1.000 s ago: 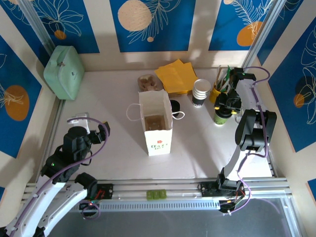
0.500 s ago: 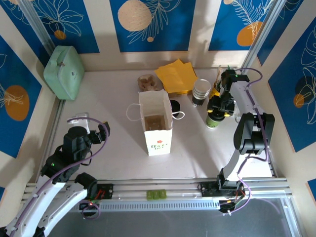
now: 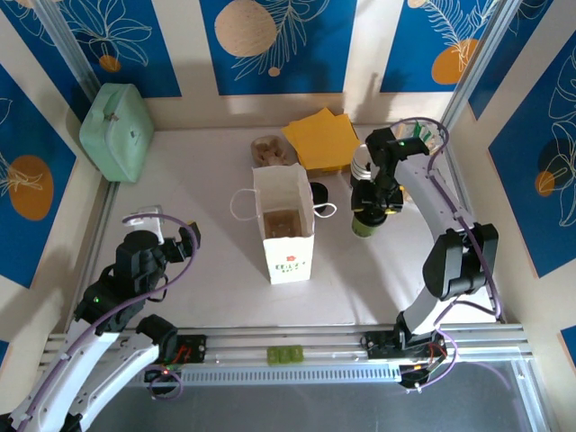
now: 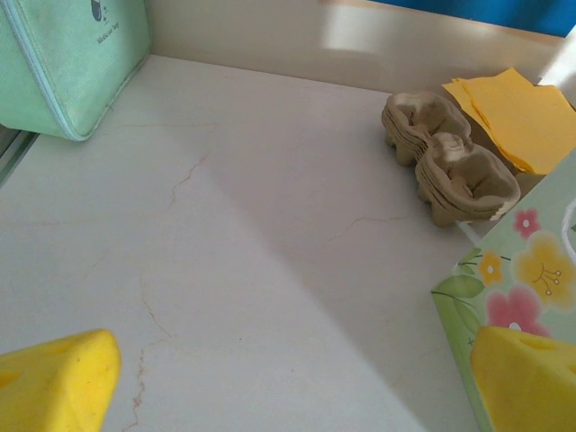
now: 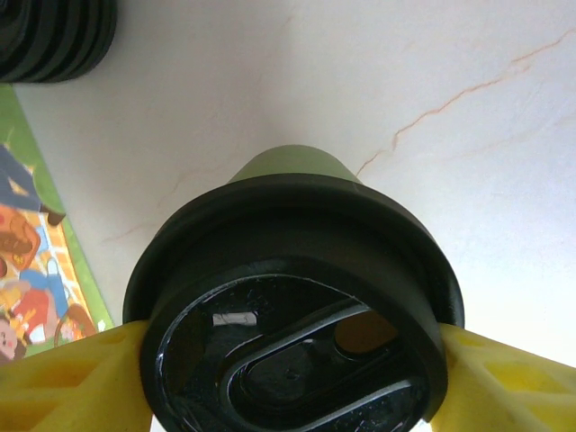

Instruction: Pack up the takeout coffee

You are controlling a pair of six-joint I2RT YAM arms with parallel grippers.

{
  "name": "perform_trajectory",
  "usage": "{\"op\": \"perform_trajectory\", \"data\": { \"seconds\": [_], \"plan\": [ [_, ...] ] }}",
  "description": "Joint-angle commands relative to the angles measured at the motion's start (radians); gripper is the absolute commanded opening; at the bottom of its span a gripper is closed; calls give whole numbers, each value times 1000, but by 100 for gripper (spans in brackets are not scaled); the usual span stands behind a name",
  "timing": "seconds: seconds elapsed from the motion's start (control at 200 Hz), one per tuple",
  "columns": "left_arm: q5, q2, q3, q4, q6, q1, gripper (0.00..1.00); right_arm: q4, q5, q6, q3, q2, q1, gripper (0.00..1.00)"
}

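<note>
A pale table (image 3: 207,171) veined with fine cracks sits between blue leaf-patterned walls, carrying a soft mint pouch (image 3: 115,130), flat yellow napkins (image 3: 322,139), moulded pulp trays (image 4: 447,160) and an upright white paper bag (image 3: 284,220). The right tool (image 5: 292,382) pinches the glossy round black lid of the takeout coffee (image 3: 364,225), just right of the bag; the left tool (image 4: 288,378) stands spread wide over the table's left side

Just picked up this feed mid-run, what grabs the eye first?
The right gripper clamps the takeout coffee by its black lid, just right of the open paper bag standing mid-table. The left gripper hangs open at the near left, holding nothing.
</note>
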Motion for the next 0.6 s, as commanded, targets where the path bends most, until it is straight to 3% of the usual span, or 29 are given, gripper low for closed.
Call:
{"op": "perform_trajectory", "data": {
  "seconds": [0.0,0.595],
  "plan": [
    [-17,-5,3,-11,3,0,99,-73,31,42,-3,-52,46,69],
    [-17,-3,19,-25,8,0,99,-295,182,117,245,-115,255,68]
  ]
}}
